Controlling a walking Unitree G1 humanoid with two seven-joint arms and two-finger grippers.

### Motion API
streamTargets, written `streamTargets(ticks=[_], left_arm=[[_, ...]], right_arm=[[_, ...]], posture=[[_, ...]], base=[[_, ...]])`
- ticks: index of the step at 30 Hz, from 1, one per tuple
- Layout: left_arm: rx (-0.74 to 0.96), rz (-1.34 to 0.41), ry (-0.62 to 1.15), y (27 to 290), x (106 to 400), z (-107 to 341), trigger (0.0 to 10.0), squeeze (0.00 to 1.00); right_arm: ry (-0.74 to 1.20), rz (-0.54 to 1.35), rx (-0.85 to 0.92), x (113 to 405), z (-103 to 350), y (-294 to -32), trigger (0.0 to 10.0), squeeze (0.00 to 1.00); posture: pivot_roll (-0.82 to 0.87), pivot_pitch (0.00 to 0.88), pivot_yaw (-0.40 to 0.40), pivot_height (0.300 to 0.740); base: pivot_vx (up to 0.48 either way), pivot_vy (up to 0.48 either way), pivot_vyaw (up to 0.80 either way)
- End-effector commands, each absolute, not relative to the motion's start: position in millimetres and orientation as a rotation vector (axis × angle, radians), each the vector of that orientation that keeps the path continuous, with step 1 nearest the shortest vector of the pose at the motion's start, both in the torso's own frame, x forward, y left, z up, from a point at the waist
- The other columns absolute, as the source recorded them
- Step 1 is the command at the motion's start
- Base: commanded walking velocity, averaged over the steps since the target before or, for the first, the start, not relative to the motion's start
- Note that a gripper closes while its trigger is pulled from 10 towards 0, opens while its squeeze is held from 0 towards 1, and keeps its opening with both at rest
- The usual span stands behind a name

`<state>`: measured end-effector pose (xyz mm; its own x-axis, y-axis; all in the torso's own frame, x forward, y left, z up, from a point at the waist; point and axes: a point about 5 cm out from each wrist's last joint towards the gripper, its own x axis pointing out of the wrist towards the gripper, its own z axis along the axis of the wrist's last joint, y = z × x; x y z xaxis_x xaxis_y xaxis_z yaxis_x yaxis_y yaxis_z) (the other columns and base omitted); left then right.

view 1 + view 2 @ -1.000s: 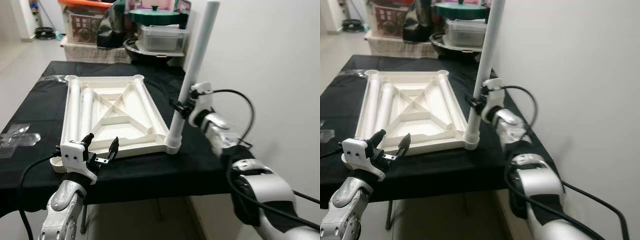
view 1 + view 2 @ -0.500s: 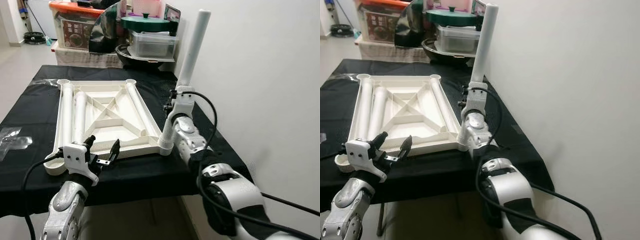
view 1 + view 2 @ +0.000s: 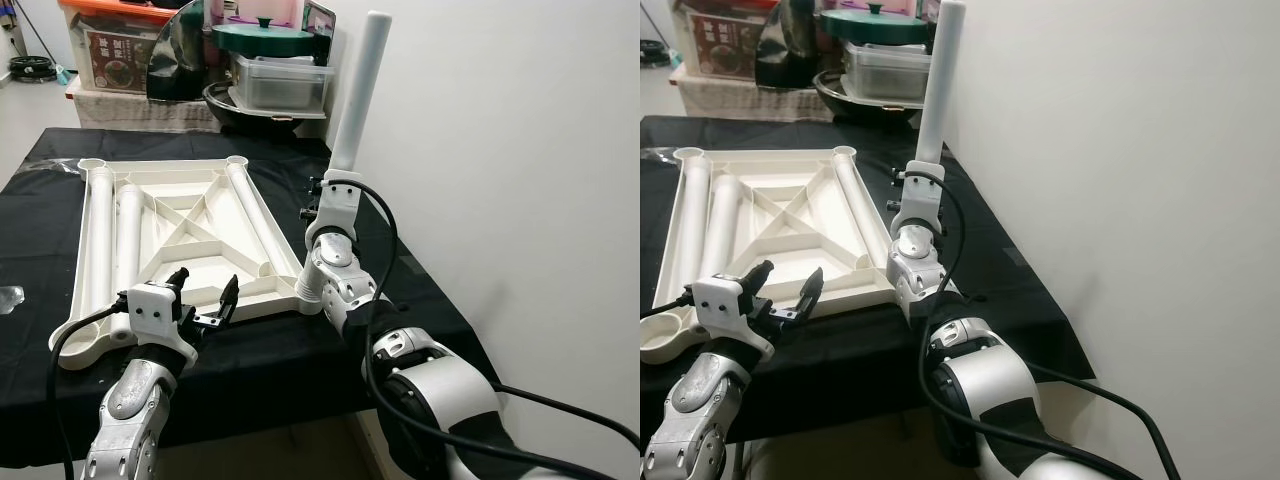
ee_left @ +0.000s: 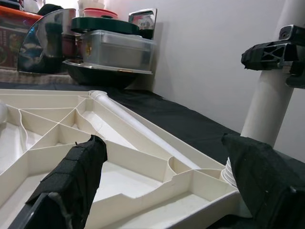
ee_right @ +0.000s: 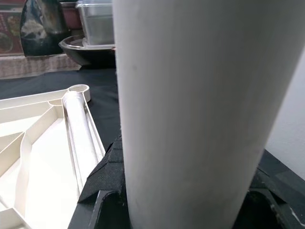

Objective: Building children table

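A white children's tabletop (image 3: 200, 215) lies upside down on a black-clothed table (image 3: 400, 280). Loose white legs (image 3: 128, 235) lie inside its ribbed underside. One white leg (image 3: 358, 90) stands nearly upright in the tabletop's near right corner socket. My right gripper (image 3: 323, 190) is shut around this leg about a third of the way up. In the right wrist view the leg (image 5: 190, 105) sits between the black fingers (image 5: 107, 176). My left gripper (image 3: 207, 290) hovers open over the tabletop's front edge (image 4: 143, 191), holding nothing.
Behind the table stand storage boxes (image 3: 115, 55), a clear lidded container (image 3: 280, 78), a green lid (image 3: 265, 35) and a dark pan. A white wall (image 3: 500, 150) runs close along the table's right side. A clear plastic scrap (image 3: 6, 296) lies at the far left.
The camera has swung, sliding the scene left. My right wrist has turned around the leg while staying shut on it, and the leg stands more upright. The left gripper is unchanged.
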<state>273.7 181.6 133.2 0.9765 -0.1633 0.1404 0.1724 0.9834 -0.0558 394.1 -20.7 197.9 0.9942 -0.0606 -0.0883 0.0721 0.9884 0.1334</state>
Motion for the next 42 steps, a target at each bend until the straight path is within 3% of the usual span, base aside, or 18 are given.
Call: streamTargets(ticks=[1, 4, 5, 7, 8, 15, 16, 19, 20, 24, 29, 30, 32, 33, 34, 35, 36, 42], left_arm=[[-0.069, -0.178, -0.137, 178.3, 275.7, 131.9, 10.0, 0.00], [-0.071, -0.182, -0.136, 177.3, 276.3, 131.6, 10.0, 0.00], [-0.072, -0.185, -0.135, 176.1, 276.9, 131.3, 10.0, 0.00], [-0.072, -0.185, -0.135, 176.1, 276.9, 131.3, 10.0, 0.00], [-0.073, -0.188, -0.134, 175.2, 277.2, 131.1, 10.0, 0.00], [-0.074, -0.187, -0.131, 175.5, 277.1, 130.2, 10.0, 0.00], [-0.073, -0.186, -0.128, 176.5, 276.5, 129.4, 10.0, 0.00], [-0.073, -0.186, -0.128, 176.5, 276.5, 129.4, 10.0, 0.00], [-0.072, -0.187, -0.126, 176.9, 276.3, 128.7, 10.0, 0.00], [-0.074, -0.197, -0.126, 174.7, 278.1, 128.4, 10.0, 0.00], [-0.071, -0.203, -0.125, 174.5, 278.9, 128.1, 10.0, 0.00], [-0.069, -0.202, -0.125, 175.2, 279.0, 128.0, 10.0, 0.00], [-0.068, -0.202, -0.125, 175.7, 279.1, 127.9, 10.0, 0.00], [-0.067, -0.201, -0.125, 176.2, 279.2, 127.9, 10.0, 0.00], [-0.066, -0.200, -0.124, 176.5, 279.3, 128.0, 10.0, 0.00], [-0.066, -0.200, -0.124, 176.5, 279.3, 128.0, 10.0, 0.00], [-0.065, -0.199, -0.124, 176.7, 279.3, 127.9, 10.0, 0.00], [-0.061, -0.201, -0.121, 176.9, 278.6, 126.9, 10.0, 0.00]], right_arm=[[0.287, -0.066, 0.128, 383.6, 155.4, -20.9, 10.0, 0.00], [0.283, -0.064, 0.135, 384.1, 155.2, -22.6, 10.0, 0.00], [0.271, -0.070, 0.148, 384.8, 155.9, -25.0, 10.0, 0.54], [0.271, -0.070, 0.148, 384.8, 155.9, -25.0, 10.0, 0.54], [0.252, -0.057, 0.168, 386.0, 158.0, -26.8, 10.0, 1.00], [0.144, -0.001, 0.227, 397.1, 175.6, -48.9, 10.0, 1.00], [0.091, 0.024, 0.218, 402.9, 186.1, -64.0, 10.0, 0.99], [0.091, 0.024, 0.218, 402.9, 186.1, -64.0, 10.0, 0.99], [0.032, 0.061, 0.220, 408.2, 198.4, -81.1, 10.0, 0.00], [-0.154, 0.334, 0.286, 413.6, 241.3, -113.0, 10.0, 0.00], [-0.186, 0.549, 0.220, 410.6, 249.5, -116.0, 10.0, 0.00], [-0.180, 0.605, 0.190, 409.3, 248.3, -114.1, 9.2, 0.00], [-0.173, 0.634, 0.175, 408.5, 247.0, -112.7, 9.2, 0.00], [-0.168, 0.663, 0.159, 407.4, 245.0, -110.6, 4.4, 0.00], [-0.162, 0.683, 0.148, 406.8, 243.1, -108.6, 1.8, 0.00], [-0.162, 0.683, 0.148, 406.8, 243.1, -108.6, 1.8, 0.00], [-0.156, 0.707, 0.142, 405.8, 240.7, -105.9, 0.0, 0.00], [-0.133, 0.751, 0.123, 404.4, 233.6, -101.3, 0.0, 0.00]], posture=[[0.11, 0.000, -0.165, 0.740], [0.10, 0.000, -0.162, 0.740], [0.10, 0.000, -0.159, 0.740], [0.10, 0.000, -0.159, 0.740], [0.10, 0.000, -0.158, 0.740], [0.09, 0.000, -0.154, 0.740], [0.08, 0.000, -0.151, 0.740], [0.08, 0.000, -0.151, 0.740], [0.08, 0.000, -0.148, 0.740], [0.07, 0.000, -0.144, 0.740], [0.07, 0.000, -0.146, 0.740], [0.08, 0.000, -0.149, 0.740], [0.08, 0.000, -0.149, 0.740], [0.08, 0.000, -0.151, 0.740], [0.08, 0.000, -0.152, 0.740], [0.08, 0.000, -0.152, 0.740], [0.09, 0.000, -0.154, 0.740], [0.10, 0.000, -0.159, 0.740]], base=[[0.000, 0.000, 0.00], [0.000, 0.000, 0.00], [0.000, 0.000, 0.00], [0.000, 0.000, 0.00], [0.000, 0.000, 0.00], [0.000, 0.000, 0.00], [0.000, 0.000, 0.00], [0.000, 0.000, 0.00], [0.000, 0.000, 0.00], [0.000, 0.000, 0.00], [0.000, 0.000, 0.00], [0.000, 0.000, 0.00], [0.000, 0.000, 0.00], [0.000, 0.000, 0.00], [0.000, 0.000, 0.00], [0.000, 0.000, 0.00], [0.000, 0.000, 0.00], [0.000, 0.000, 0.00]])
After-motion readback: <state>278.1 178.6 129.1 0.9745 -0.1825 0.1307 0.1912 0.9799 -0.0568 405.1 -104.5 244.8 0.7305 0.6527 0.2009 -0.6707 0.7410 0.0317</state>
